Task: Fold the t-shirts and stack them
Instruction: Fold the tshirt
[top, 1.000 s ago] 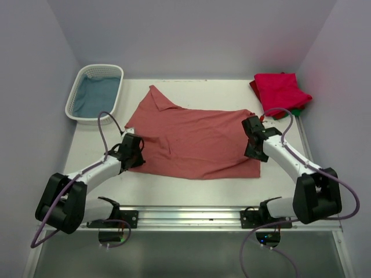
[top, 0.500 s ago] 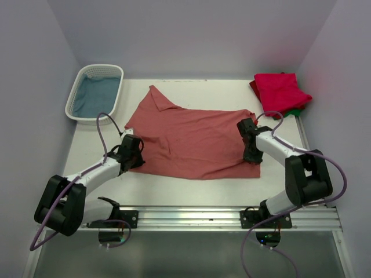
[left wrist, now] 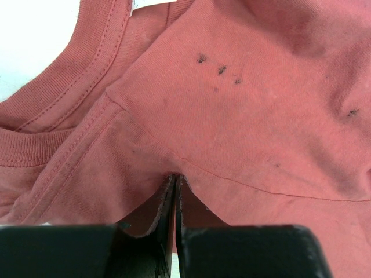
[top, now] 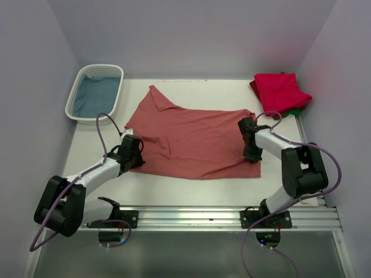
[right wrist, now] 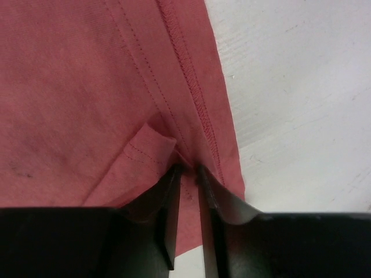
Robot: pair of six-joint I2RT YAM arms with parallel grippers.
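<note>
At the right gripper [right wrist: 186, 174]: narrows within the last second from half-spread to a thin pinch, catching a raised ridge of hem on the salmon-red t-shirt [top: 194, 142] at that shirt's right edge, toward its near corner. Settles slightly inward over that edge while closing. At the left gripper [left wrist: 175, 185]: stays clamped tight on a tuck of cloth beside the ribbed collar, at the shirt's left edge, unmoved. Between the two, lies spread flat, otherwise undisturbed. Means, most likely, both ends gripped at last and ready for the lift that starts the fold. Just beyond the shirt's far right corner: folded crimson-pink t-shirt [top: 281, 92] stacked on a green one [top: 299, 110]. Beyond its far left corner: white lattice basket [top: 72, 107], apart from the cloth.
</note>
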